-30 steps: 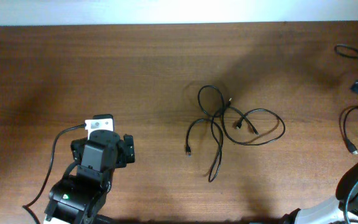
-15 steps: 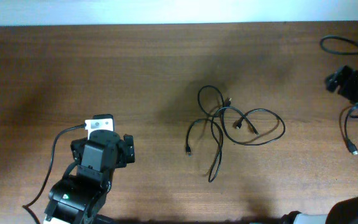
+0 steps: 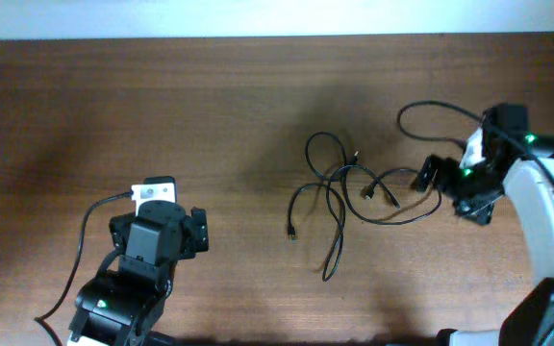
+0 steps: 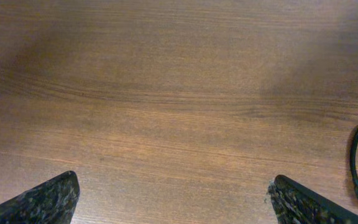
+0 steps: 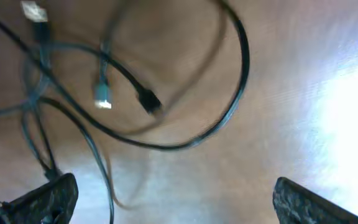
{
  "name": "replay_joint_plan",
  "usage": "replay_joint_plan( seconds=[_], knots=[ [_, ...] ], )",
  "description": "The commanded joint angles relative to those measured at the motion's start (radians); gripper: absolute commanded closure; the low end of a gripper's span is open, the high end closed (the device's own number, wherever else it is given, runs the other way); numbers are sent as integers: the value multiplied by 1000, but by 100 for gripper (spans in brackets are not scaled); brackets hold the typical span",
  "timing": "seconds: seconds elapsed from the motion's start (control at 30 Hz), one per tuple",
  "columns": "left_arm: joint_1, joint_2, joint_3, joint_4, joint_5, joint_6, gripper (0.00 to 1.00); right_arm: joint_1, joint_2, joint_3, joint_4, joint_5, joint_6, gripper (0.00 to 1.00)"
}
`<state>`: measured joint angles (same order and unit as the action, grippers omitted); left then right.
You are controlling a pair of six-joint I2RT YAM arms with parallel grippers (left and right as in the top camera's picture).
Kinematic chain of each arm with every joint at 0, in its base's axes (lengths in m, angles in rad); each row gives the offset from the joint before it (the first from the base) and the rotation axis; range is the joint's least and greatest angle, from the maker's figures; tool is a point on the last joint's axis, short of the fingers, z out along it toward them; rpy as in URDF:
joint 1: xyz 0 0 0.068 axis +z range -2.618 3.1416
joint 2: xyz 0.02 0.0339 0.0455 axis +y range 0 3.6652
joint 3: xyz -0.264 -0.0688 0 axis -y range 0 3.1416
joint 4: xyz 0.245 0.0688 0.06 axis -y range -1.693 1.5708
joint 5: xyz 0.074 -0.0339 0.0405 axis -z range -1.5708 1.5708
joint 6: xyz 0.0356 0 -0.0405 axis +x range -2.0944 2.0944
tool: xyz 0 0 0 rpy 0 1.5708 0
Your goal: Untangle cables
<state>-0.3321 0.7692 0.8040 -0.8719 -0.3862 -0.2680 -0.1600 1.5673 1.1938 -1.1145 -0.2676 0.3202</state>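
The cables (image 3: pixel 339 187) are thin black cords lying tangled in loops on the wooden table, right of centre in the overhead view. My right gripper (image 3: pixel 450 187) is open and empty just right of the tangle's big loop. In the right wrist view the loop (image 5: pixel 246 56) and two plug ends (image 5: pixel 103 96) lie ahead of the open jaws (image 5: pixel 176 183). My left gripper (image 3: pixel 157 231) is open and empty at the lower left, far from the tangle. Its wrist view shows bare wood between the jaws (image 4: pixel 174 180) and one cable end (image 4: pixel 353 158) at the right edge.
A thicker black cable (image 3: pixel 421 111) loops from the right arm behind the tangle. Another one (image 3: pixel 85 231) runs from the left arm's base. The table's far edge (image 3: pixel 277 38) meets a white wall.
My right arm has swung in from the right edge to the right side of the tangle. The left arm and the cables have not moved.
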Motion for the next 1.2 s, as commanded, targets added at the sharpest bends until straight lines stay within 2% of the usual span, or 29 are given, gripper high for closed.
replay_joint_plan(
  seconds=[0.0, 0.17, 0.3, 0.37, 0.4, 0.43, 0.47, 0.5, 0.63, 0.73, 0.87, 1.03, 1.17],
  knots=[
    [6, -6, 3, 2, -11, 16, 1, 3, -1, -121, 101, -124, 63, 7],
    [6, -6, 3, 2, -11, 16, 1, 3, -1, -276, 299, -122, 105, 27],
    [6, -6, 3, 2, -11, 16, 1, 3, -1, -391, 437, -88, 153, 29],
    [6, -6, 3, 2, -11, 16, 1, 3, -1, -428, 503, -88, 154, 37],
    [6, -6, 3, 2, -11, 16, 1, 3, -1, -437, 523, -88, 153, 46],
    [6, -6, 3, 2, -11, 16, 1, 3, -1, -439, 537, -88, 153, 60],
    [6, -6, 3, 2, -11, 16, 1, 3, -1, -439, 563, -88, 153, 80],
    [6, -6, 3, 2, -11, 16, 1, 3, -2, -438, 604, -88, 165, 96],
    [6, -6, 3, 2, -11, 16, 1, 3, -12, -304, 632, -230, 175, 96],
    [6, -6, 3, 2, -11, 16, 1, 4, -42, -118, 588, -333, 191, 96],
    [6, -6, 3, 2, -11, 16, 1, 39, -72, 195, 491, -335, 190, 96],
    [6, -6, 3, 2, -11, 16, 1, 107, -73, 544, 468, -270, 190, 96],
    [6, -6, 3, 2, -11, 16, 1, 115, -73, 728, 462, -217, 190, 96]
  ],
)
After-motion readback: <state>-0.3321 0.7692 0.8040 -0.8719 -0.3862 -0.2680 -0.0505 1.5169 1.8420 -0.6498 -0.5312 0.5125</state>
